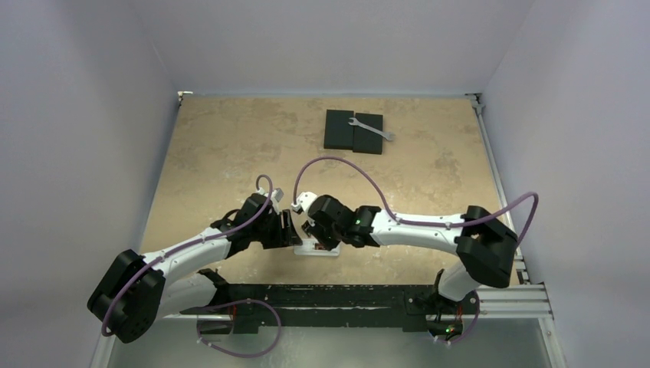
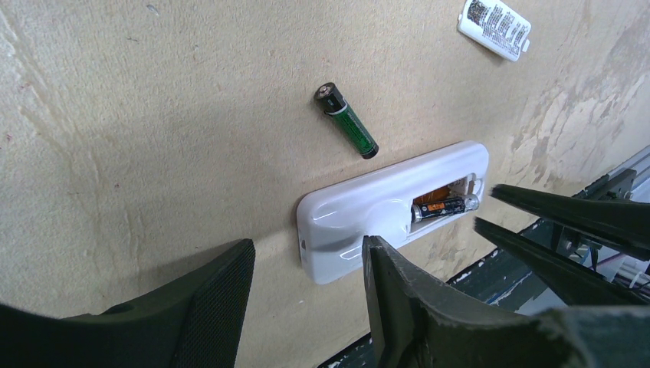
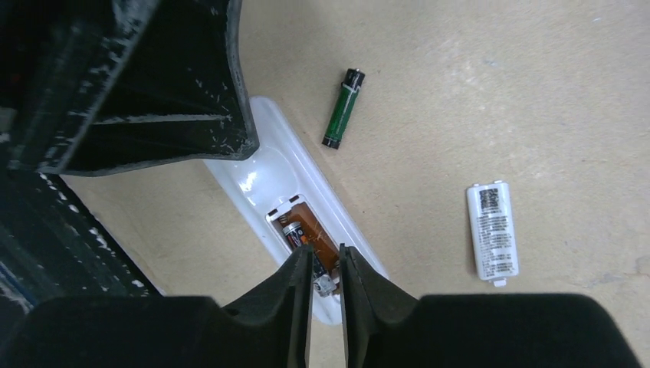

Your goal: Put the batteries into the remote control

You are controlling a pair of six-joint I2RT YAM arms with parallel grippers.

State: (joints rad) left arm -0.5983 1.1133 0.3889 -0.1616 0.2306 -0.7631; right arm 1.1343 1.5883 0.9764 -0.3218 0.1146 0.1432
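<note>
Half done: seated battery (image 2: 441,208) lies lengthwise in recess (image 2: 431,195) of remote (image 2: 368,207). Loose battery (image 2: 349,123) lies on table (image 2: 153,115) just beside, askew to it. Cover (image 3: 492,230) off, apart. Remote back up, long axis along near edge, between grippers. Right gripper (image 3: 326,264) narrowly parted over recess, empty. Left gripper (image 2: 306,245) open, astride remote's end.

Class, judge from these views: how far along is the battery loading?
Done: cover off, one battery seated in the remote control. In hand: right gripper hovers at that battery, jaws narrowly apart. To do: the green battery lies loose on the table; cover unfitted.
</note>
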